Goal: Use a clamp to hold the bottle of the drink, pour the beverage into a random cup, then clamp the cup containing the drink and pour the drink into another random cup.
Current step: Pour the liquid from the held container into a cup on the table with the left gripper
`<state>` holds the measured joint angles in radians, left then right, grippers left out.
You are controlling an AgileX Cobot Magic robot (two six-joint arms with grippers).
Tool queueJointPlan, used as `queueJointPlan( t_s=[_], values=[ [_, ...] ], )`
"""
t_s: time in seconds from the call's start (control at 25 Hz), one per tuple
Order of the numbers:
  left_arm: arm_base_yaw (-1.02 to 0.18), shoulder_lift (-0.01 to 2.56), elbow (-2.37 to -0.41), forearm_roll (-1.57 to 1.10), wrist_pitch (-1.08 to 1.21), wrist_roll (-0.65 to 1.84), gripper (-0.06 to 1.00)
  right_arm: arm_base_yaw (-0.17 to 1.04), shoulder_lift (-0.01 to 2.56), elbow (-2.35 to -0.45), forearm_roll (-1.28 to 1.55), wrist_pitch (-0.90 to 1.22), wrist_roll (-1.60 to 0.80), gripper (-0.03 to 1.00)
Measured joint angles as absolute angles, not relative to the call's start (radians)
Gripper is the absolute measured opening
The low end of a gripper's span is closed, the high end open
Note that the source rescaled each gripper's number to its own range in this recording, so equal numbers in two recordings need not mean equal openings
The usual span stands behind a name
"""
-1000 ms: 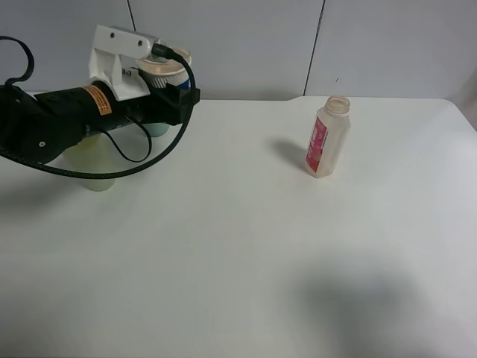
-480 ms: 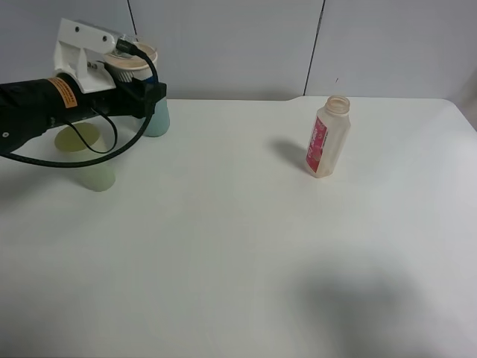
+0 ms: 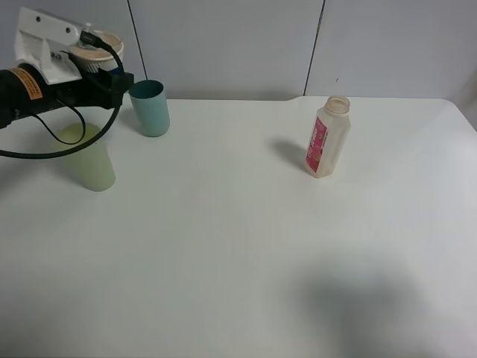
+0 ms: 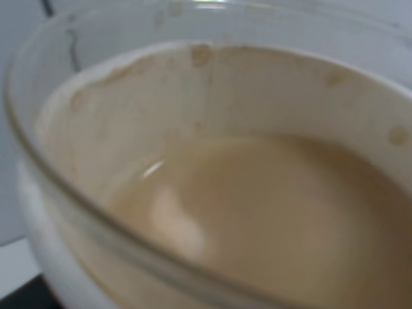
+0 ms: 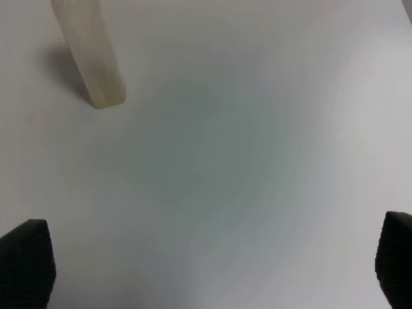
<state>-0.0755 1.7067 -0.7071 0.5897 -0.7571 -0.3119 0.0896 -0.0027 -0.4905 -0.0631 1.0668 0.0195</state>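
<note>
The white tabletop (image 3: 246,246) is carrying everything, and the left arm (image 3: 30,93) is reaching in over its far left corner. The drink bottle (image 3: 326,138) is standing upright and uncapped on the right side, well apart from the cups. It is looking drained, so the first pour is judged done. A light green cup (image 3: 91,158) and a teal cup (image 3: 150,109) are standing near each other at the far left, and their contents cannot be told. The left gripper (image 3: 100,73) is carrying a white cup (image 3: 98,45) upright and clear of the tabletop, near those two. Its jaws are hidden but are judged to be clamping that cup. The left wrist view is showing tan drink (image 4: 257,225) lying in the cup's lower part. The right gripper (image 5: 211,261) is hanging over bare tabletop near the bottle, its jaws standing wide with nothing between them. The second pour is in hand. The next move is calling for the rim to be brought over one standing cup and tilted slowly to avoid spilling.
</note>
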Motion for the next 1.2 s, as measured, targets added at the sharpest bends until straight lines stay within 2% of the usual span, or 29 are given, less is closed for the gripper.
queueJointPlan(
  t_s=[1.2],
  values=[
    [0.246,1.689,-0.72,0.805,-0.849,-0.256,0.01,0.09,-0.003,-0.49,-0.063,1.067,0.02,1.0]
  ],
)
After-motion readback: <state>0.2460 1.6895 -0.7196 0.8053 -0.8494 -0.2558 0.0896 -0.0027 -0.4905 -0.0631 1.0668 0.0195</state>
